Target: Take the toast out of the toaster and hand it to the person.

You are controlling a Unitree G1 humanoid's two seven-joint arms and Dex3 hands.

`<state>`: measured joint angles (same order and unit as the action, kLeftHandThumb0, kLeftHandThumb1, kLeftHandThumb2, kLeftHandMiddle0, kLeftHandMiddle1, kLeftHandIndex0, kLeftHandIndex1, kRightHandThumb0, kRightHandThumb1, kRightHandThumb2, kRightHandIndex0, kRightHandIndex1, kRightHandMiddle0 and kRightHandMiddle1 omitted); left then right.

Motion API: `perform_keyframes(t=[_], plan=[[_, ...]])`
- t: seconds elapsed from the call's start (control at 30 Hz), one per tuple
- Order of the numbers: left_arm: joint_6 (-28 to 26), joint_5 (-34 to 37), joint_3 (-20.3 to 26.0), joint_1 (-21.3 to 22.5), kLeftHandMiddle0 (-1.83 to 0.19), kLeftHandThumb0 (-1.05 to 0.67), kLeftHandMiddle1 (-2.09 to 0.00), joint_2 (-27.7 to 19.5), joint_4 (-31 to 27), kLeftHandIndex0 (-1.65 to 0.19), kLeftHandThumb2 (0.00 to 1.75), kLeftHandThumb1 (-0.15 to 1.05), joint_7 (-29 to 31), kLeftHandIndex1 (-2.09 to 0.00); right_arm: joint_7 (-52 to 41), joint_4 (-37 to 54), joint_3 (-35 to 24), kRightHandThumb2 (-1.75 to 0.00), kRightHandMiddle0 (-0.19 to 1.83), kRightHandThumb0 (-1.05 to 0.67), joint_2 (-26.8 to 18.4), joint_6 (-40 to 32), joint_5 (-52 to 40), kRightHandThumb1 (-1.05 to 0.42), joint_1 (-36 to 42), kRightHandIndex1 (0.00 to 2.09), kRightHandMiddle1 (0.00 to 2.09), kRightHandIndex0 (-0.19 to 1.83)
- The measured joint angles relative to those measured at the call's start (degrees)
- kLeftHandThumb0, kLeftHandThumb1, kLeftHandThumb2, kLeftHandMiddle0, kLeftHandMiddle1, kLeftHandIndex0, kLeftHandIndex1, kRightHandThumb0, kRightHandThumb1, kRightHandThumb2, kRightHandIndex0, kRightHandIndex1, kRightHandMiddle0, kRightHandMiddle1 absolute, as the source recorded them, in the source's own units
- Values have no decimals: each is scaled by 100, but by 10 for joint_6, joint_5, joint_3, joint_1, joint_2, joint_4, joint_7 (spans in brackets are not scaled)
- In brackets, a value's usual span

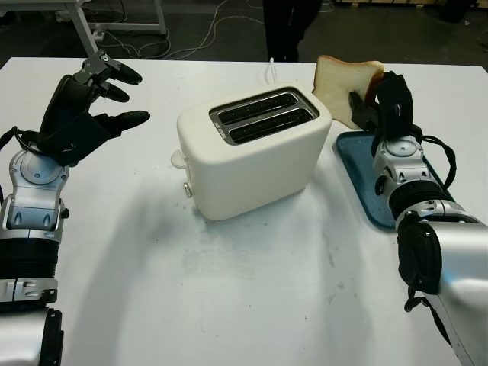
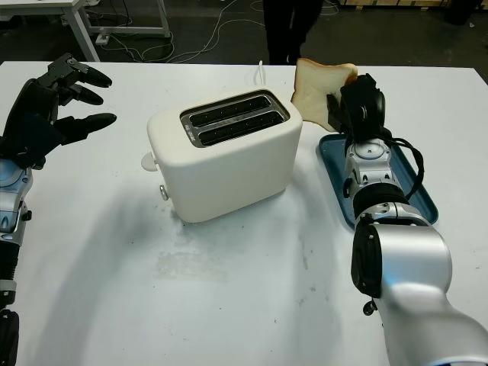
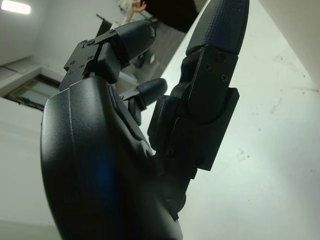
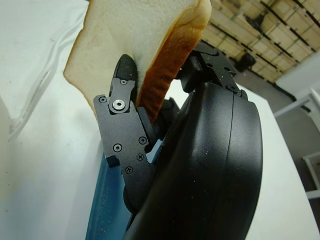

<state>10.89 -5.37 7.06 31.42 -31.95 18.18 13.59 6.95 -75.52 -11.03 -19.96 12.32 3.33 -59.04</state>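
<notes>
- The right hand [image 1: 374,107] is raised over the far end of a blue tray [image 1: 358,164], to the right of the toaster [image 1: 252,149], and its fingers are closed around a slice of toast [image 1: 343,84].
- The toast is out of the toaster and held upright in the air, pale face toward the toaster, brown crust edge toward the hand; in the right wrist view one black finger [image 4: 122,100] presses against the pale face while the rest of the hand is behind the slice.
- The toaster is cream-coloured and sits in the middle of the white bench [image 1: 252,297], turned at an angle, with both top slots dark and nothing sticking out of them.
- The blue tray lies flat on the bench just beside the toaster's right end, partly hidden by the right forearm.
- The left hand [image 1: 84,107] is open and holds nothing, lifted above the bench well to the left of the toaster, palm turned toward it.
- At the far edge of the bench a person's dark-clothed legs [image 1: 288,27] stand behind the toaster.
- White cables [image 1: 191,42] trail across the dark floor beyond the bench.
</notes>
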Motion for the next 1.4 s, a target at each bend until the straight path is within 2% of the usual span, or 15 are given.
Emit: perform_keyframes(t=[0.9,1.07,1.27,1.4], plan=[[-3,0,0,-2,-13,-93,-142,0,-3,-17,0,90,0,-128,6,0,-5,-48,31,-14,2,0,1,-92,0,175,175,68],[-3,5,1,-2,-13,-94,-144,0,-3,-16,1,90,2,-128,7,0,3,-48,39,-12,2,2,9,-92,0,175,175,73],[-3,7,1,-2,-12,-94,-142,0,-3,-16,0,89,3,-127,10,0,0,-50,34,-10,2,7,8,-92,0,175,175,71],[-3,6,1,-2,-11,-93,-143,0,-3,-16,0,90,4,-128,11,0,-2,-49,37,-10,2,8,5,-92,0,175,175,72]])
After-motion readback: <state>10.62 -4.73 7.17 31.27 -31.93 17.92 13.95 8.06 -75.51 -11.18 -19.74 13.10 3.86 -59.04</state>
